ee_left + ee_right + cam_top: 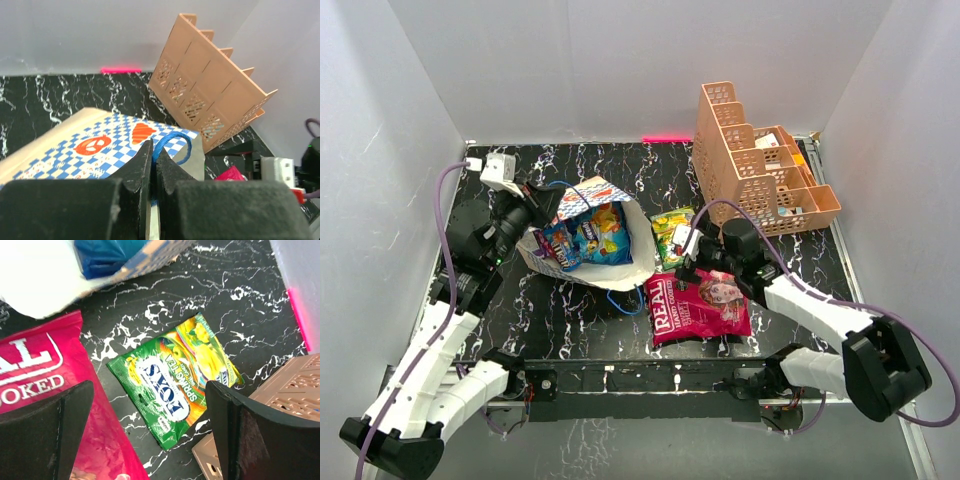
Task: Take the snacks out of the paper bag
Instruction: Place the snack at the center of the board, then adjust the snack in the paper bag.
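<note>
Found the bag (582, 205) on its side left of centre on the worktop (550, 330), mouth facing right, blue packets (588, 238) inside. Noted left pincer (153, 160) pinched shut on the bag's cord handle; right pincer (150, 400) spread wide and empty over the green packet (175, 377), beside the red bag (698, 305), both out. Risked tearing paper or losing that thin pinch under any pull; risked snagging lining instead of foil on reaching in.

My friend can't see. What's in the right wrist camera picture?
A green-and-yellow snack packet lies flat on the black marbled table, seen between the right hand's wide-open fingers. A big red bag fills the lower left, the paper bag's white mouth with a blue packet inside is top left, and an orange rack is bottom right.
</note>
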{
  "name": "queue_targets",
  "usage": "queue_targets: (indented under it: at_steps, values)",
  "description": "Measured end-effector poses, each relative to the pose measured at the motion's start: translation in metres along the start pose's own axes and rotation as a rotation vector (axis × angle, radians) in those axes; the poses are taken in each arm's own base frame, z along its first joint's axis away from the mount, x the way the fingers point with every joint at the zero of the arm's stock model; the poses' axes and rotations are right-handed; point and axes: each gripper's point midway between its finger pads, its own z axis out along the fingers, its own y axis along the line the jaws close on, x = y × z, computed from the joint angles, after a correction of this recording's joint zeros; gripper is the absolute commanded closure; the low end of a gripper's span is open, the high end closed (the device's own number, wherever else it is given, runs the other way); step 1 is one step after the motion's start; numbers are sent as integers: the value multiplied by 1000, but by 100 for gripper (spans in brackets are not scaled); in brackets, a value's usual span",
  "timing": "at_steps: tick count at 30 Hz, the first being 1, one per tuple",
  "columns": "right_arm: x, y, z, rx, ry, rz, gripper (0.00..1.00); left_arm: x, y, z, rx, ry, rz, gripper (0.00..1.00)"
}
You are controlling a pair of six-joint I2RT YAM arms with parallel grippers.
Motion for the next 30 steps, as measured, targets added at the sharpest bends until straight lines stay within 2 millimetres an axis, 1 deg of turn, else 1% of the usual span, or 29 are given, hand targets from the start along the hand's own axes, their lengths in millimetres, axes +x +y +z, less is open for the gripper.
queue_targets:
  at_steps: [2,5,8,10,12,14,17,21,23,26,27,29,30]
  values:
    - [-9,1,-4,20,-21,5,1,9,5,-3,-20,16,-17,100]
    - [-34,-7,-16,100,-103,-11,0,15,9,-1,-40,34,-20,100]
    - [-61,-14,-27,157,-182,-24,0,23,10,7,-34,69,-16,100]
    - [-70,-17,-28,174,-195,-36,0,32,12,13,-31,99,-10,100]
    - [-75,-17,-26,178,-190,-50,0,37,14,17,-33,116,-3,100]
    - [-80,-15,-24,165,-192,-56,1,37,15,17,-33,117,4,100]
    - [-90,-7,-21,132,-213,-51,1,32,13,14,-27,101,10,100]
    - [-102,5,-20,71,-241,39,1,24,9,8,-23,76,7,100]
    - [-117,5,-22,40,-269,104,2,20,8,5,-21,71,2,100]
    - [-143,-3,-24,14,-303,248,2,14,5,3,-20,68,2,100]
    - [-155,-5,-23,-1,-311,321,2,12,4,3,-19,65,2,100]
    - [-171,-8,-18,-11,-316,428,2,9,3,2,-16,60,3,100]
    - [-178,-6,-14,-17,-313,480,2,8,2,2,-14,59,3,100]
